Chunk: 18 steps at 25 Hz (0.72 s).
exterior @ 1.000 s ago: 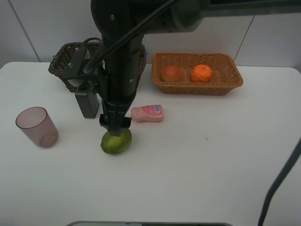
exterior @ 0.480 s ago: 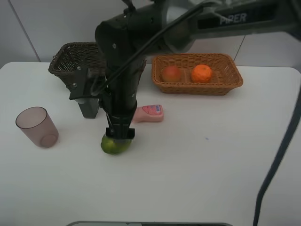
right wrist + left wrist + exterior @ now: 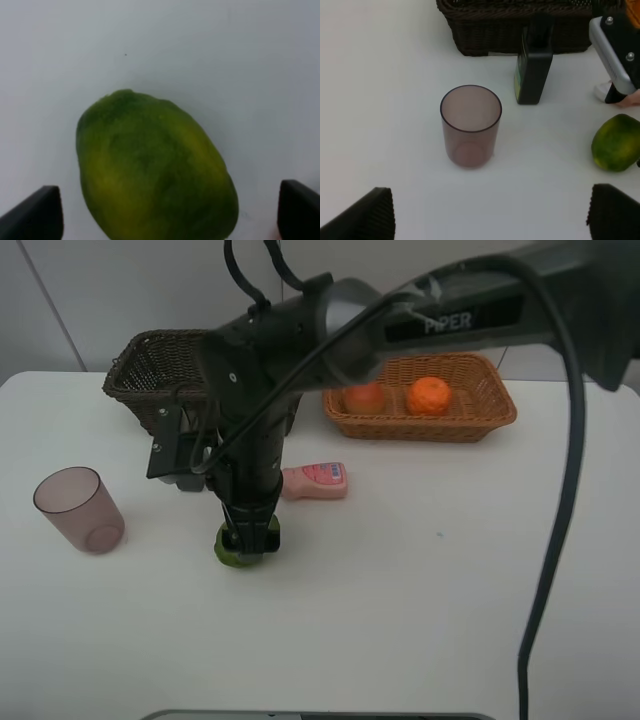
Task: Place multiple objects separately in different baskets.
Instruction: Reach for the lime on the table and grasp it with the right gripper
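Two fruits already sit in the light basket (image 3: 500, 408) at the back edge of the worktop (image 3: 450, 590), right of middle: the orange (image 3: 429, 395) and the red-orange fruit (image 3: 364, 395). The change over the last second is that the right gripper (image 3: 248, 538) has dropped straight down onto the green fruit (image 3: 150, 170), which lies left of the worktop's middle, just in front of the pink bottle (image 3: 315, 480). A second ago the fingertips were above it. Now they straddle it, jaws wide, one on each side, not pinching yet as far as the wrist view shows. So I'd guess the squeeze comes next, then a carry to the fruit basket.

The left gripper (image 3: 490, 215) is spread wide too, holding nothing, facing the cup (image 3: 470, 125) near the left edge. The dark green bottle (image 3: 534, 70) stands just in front of the dark basket (image 3: 140, 365) at the back-left.
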### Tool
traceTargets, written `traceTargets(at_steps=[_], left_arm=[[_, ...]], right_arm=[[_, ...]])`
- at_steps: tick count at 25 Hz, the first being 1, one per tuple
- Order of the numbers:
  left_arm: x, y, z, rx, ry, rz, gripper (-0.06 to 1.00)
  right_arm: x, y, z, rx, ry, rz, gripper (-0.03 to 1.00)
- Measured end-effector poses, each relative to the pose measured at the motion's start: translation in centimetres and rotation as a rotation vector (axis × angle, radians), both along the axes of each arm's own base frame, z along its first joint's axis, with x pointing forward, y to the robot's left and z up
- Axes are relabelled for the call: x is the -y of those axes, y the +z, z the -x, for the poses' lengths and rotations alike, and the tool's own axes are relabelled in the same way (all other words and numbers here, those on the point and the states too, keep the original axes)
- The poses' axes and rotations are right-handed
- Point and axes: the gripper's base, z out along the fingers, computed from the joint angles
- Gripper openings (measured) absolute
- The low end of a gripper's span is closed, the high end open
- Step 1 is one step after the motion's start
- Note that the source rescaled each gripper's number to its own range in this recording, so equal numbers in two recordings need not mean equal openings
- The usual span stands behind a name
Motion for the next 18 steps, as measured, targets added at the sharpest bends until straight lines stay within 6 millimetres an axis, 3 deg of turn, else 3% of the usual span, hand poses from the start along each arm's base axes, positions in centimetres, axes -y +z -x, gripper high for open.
traceTargets(at_steps=[11,18], left_arm=[[0.0,0.0,0.0,0.0,0.0,0.0,0.99],[0.0,0.0,0.0,0.0,0.0,0.0,0.99]], right_arm=[[-0.1,-1.8,-0.1,-0.016,0.003,0.029,0.89],[-0.3,-1.9,-0.3,0.003,0.006,0.0,0.89]])
